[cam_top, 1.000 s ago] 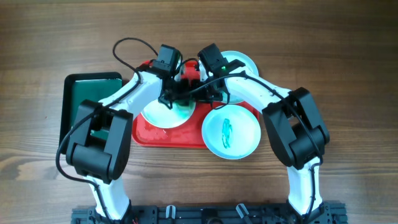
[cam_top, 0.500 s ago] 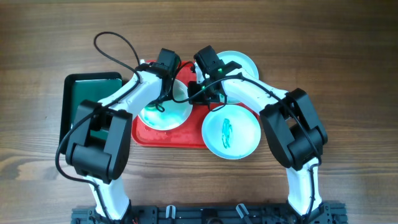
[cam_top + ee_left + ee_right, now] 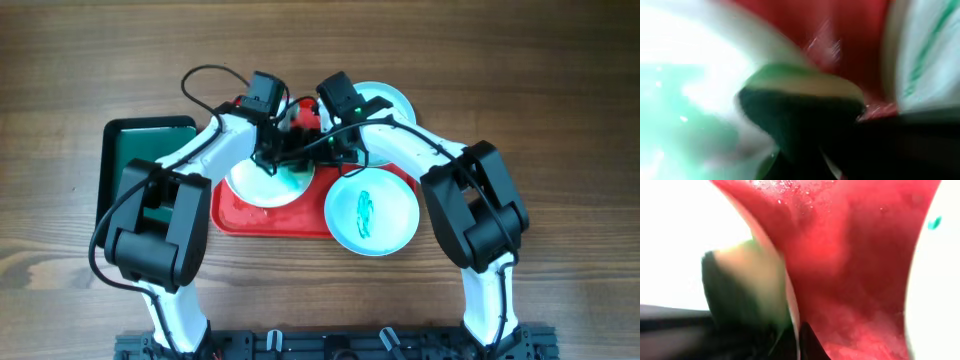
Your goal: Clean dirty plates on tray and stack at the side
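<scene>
Nearest, a pale turquoise plate [image 3: 372, 232] is lying over the near right corner of the red tray [image 3: 300, 222], a teal smear [image 3: 364, 212] showing in its middle. Just beyond, on the tray's left part, the white plate [image 3: 252, 185] is sitting with teal smudged at its far right. The left gripper [image 3: 283, 158] and right gripper [image 3: 322, 150] are meeting low over that spot, hiding it. Both wrist views are badly blurred. A green-and-tan block [image 3: 800, 100], perhaps a sponge, is filling the left one and is showing against the white plate's rim in the right one. Both grippers' fingers are clenched. Farther right, a second turquoise plate [image 3: 392, 100] is lying partly hidden under the right arm. A dark green tray [image 3: 150, 145] is resting at the left.
</scene>
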